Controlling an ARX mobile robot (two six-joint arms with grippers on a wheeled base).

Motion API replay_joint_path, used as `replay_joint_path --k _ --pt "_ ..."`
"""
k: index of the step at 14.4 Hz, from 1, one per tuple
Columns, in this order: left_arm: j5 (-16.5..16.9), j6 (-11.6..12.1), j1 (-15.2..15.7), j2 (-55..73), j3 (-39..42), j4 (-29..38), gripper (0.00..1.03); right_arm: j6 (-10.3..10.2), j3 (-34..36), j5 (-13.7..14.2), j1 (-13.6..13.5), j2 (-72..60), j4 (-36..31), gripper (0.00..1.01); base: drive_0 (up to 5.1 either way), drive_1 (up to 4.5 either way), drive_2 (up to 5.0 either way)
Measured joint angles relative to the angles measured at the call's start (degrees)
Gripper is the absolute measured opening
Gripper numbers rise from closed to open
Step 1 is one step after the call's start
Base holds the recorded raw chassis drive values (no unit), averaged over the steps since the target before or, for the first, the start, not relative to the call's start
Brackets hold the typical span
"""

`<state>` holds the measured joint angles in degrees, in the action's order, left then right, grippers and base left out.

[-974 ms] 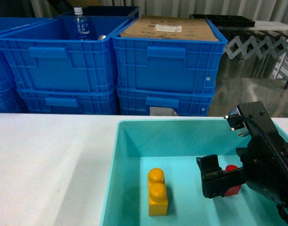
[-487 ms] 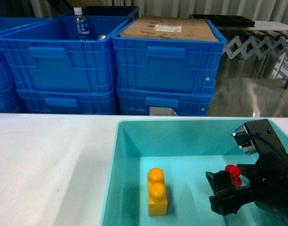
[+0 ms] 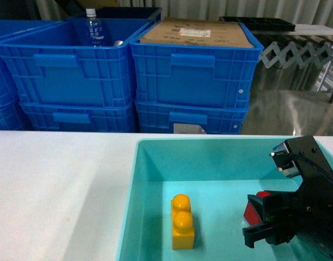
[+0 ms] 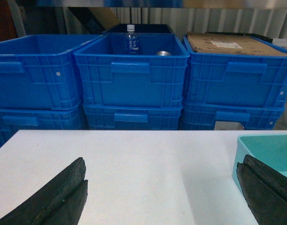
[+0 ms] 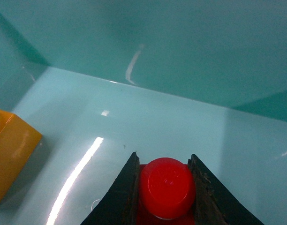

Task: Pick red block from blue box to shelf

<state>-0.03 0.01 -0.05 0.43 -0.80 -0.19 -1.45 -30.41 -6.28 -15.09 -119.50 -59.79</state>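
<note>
The red block (image 5: pixel 167 187) sits stud-up between the two black fingers of my right gripper (image 5: pixel 163 155), which is shut on it. This is low inside the blue box (image 3: pixel 155 163), near its right side, where the head view shows the red block (image 3: pixel 251 213) partly hidden by the right gripper (image 3: pixel 259 220). My left gripper (image 4: pixel 163 161) is open over the white table with nothing in it, and the blue box (image 4: pixel 263 145) lies by its right finger. The shelf is out of view.
A yellow two-stud brick (image 3: pixel 182 222) lies on the box floor left of the gripper. Dark blue crates (image 3: pixel 193 81) are stacked behind the white table (image 3: pixel 57 185); one holds a bottle (image 3: pixel 92 28), another is topped with cardboard (image 3: pixel 196 33).
My right gripper came down into the box around the red block and its fingers have shut on it. The yellow brick has not moved.
</note>
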Motion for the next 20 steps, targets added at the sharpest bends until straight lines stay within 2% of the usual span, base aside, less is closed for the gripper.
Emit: replay_joint_path --k 6,8,11,13,15,17,18,20 --pt "0.0 0.0 0.0 0.0 0.0 0.0 0.98 0.0 0.6 0.8 -2.3 1.2 -1.3 0.24 0.0 0.0 0.0" --pt "0.0 0.0 0.0 0.0 0.0 0.0 0.98 0.8 -0.6 0.3 -2.1 1.8 -1.3 0.24 0.0 0.0 0.0" --pt "0.0 0.0 0.0 0.0 0.0 0.0 0.98 2.6 -0.3 -3.7 -0.9 9.5 2.3 0.24 0.0 0.0 0.0" --pt "0.0 0.0 0.0 0.0 0.0 0.0 0.98 3.6 -0.2 -5.4 0.0 13.9 4.0 0.24 0.0 0.0 0.0" --pt "0.0 0.0 0.0 0.0 0.0 0.0 0.98 4.5 0.3 -9.7 2.8 22.0 8.4 0.24 0.0 0.0 0.0" --pt "0.0 0.0 0.0 0.0 0.0 0.0 0.98 5.6 1.6 -14.3 6.7 30.8 13.9 0.24 0.0 0.0 0.0" --pt "0.0 0.0 0.0 0.0 0.0 0.0 0.98 7.5 2.1 -9.7 14.5 43.9 11.1 0.24 0.0 0.0 0.0" --pt "0.0 0.0 0.0 0.0 0.0 0.0 0.98 7.4 2.4 -2.5 20.9 48.7 8.1 0.23 0.0 0.0 0.0"
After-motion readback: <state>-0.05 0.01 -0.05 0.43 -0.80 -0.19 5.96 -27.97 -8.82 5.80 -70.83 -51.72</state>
